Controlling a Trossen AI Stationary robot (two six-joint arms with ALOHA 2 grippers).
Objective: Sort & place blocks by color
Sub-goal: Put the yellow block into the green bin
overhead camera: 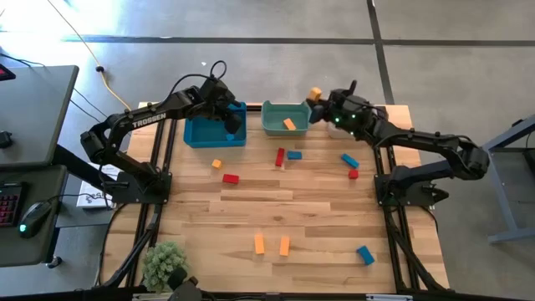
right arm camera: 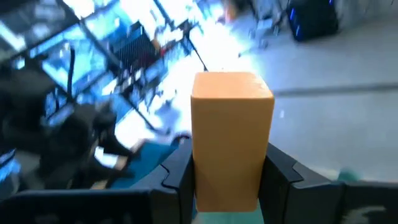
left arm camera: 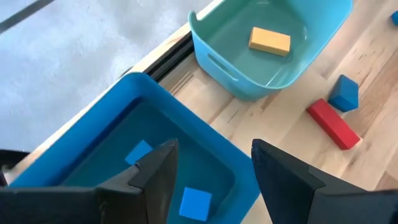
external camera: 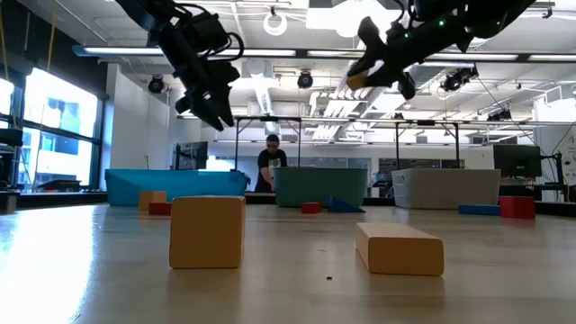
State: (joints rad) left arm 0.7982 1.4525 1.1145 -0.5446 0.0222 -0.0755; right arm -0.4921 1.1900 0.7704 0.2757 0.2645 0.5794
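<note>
My left gripper is open and hovers over the blue bin, where two blue blocks lie on the floor. My right gripper is shut on an orange block, high up beside the teal bin's right end. One orange block lies in the teal bin. Several red, blue and orange blocks lie loose on the table, among them a red bar, a blue one and two orange bars. My right gripper pinches the orange block between its two fingers, one finger on each of two opposite side faces. Most of the block sticks out past the fingertips. It is lifted clear, well above the table and the bins.
A white bin stands right of the teal one, under my right arm. A small green plant sits at the table's near left corner. A person stands in the room beyond the far edge. The table's middle is bare wood.
</note>
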